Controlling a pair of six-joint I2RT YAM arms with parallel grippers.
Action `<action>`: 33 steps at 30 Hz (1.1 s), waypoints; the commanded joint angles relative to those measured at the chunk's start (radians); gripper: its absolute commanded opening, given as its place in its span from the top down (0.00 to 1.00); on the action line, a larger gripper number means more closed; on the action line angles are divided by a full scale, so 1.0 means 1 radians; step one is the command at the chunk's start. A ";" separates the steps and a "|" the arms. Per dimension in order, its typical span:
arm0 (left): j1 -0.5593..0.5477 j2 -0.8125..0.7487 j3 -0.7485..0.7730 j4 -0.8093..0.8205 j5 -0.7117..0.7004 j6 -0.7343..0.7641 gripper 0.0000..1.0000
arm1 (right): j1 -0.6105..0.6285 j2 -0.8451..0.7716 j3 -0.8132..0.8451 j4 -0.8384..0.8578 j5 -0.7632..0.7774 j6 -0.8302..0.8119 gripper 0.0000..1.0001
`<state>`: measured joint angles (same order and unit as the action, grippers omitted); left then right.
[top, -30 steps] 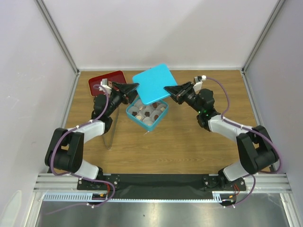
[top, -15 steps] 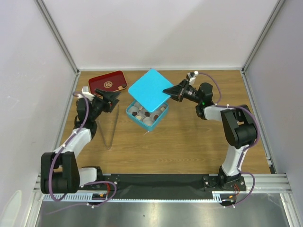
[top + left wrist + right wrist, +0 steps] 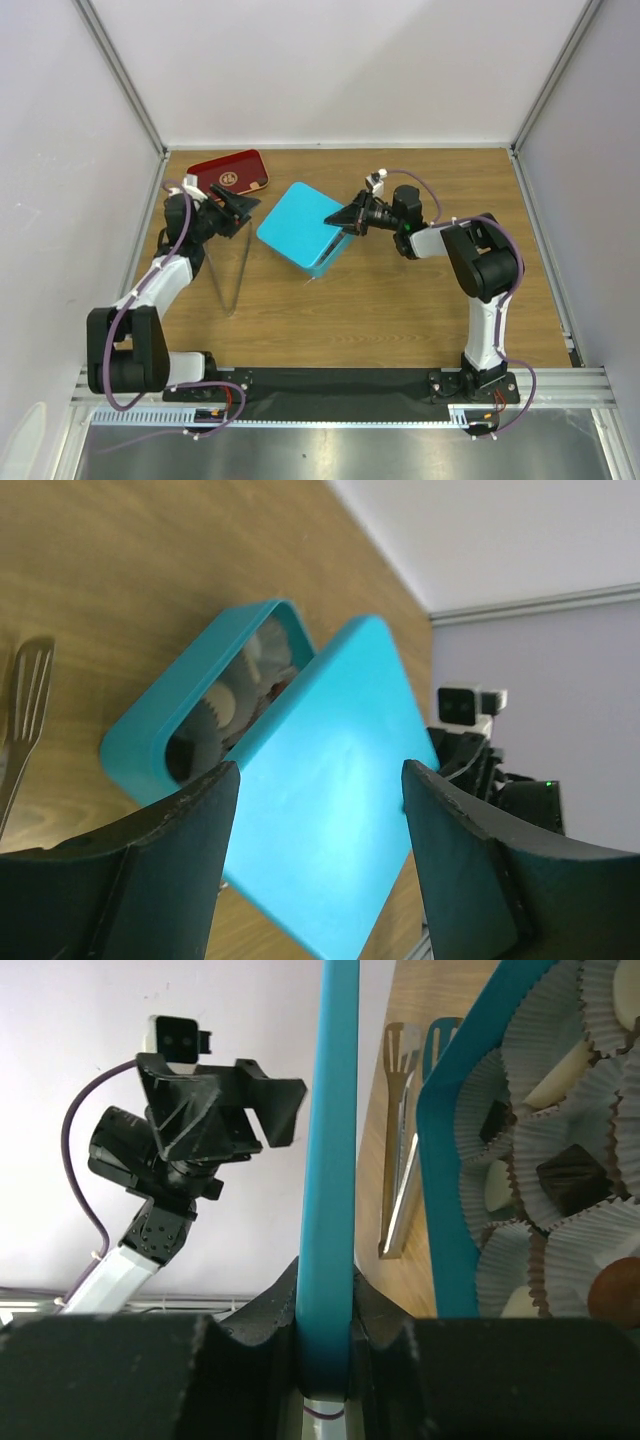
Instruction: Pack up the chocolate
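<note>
Left gripper [image 3: 243, 210] here is wide open, gripping nothing, at 9 o'clock of the teal box [image 3: 150, 742]. The chocolate [image 3: 572, 1175] sits in paper cups [image 3: 545, 1050] inside it. Right gripper [image 3: 327, 1305] is clenched on the 3 o'clock edge of the teal lid [image 3: 293, 235]

I get bright, even overhead light, with only faint, soft shadows on the counter [image 3: 400, 310]. In the left wrist view the left claw [image 3: 320, 772] looms dark and blurred near the lens.
</note>
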<state>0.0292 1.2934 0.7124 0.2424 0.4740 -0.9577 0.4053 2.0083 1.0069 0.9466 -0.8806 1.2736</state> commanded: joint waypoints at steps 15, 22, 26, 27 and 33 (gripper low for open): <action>-0.047 0.053 -0.011 0.040 0.058 0.057 0.28 | -0.025 0.076 0.071 0.011 0.009 -0.080 1.00; -0.064 0.069 0.001 0.037 0.051 0.063 0.28 | -0.034 0.086 0.055 0.044 0.019 -0.069 1.00; -0.071 0.083 0.002 0.037 0.048 0.065 0.28 | -0.039 0.093 0.045 0.063 0.022 -0.062 1.00; -0.071 0.086 0.004 0.037 0.049 0.065 0.28 | -0.037 0.095 0.044 0.064 0.025 -0.062 1.00; -0.072 0.086 0.010 0.028 0.041 0.073 0.28 | -0.036 0.109 0.039 0.090 0.011 -0.040 1.00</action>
<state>-0.0357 1.3758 0.6933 0.2516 0.5194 -0.9154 0.3687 2.1044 1.0393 0.9398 -0.8619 1.2160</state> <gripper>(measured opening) 0.723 0.204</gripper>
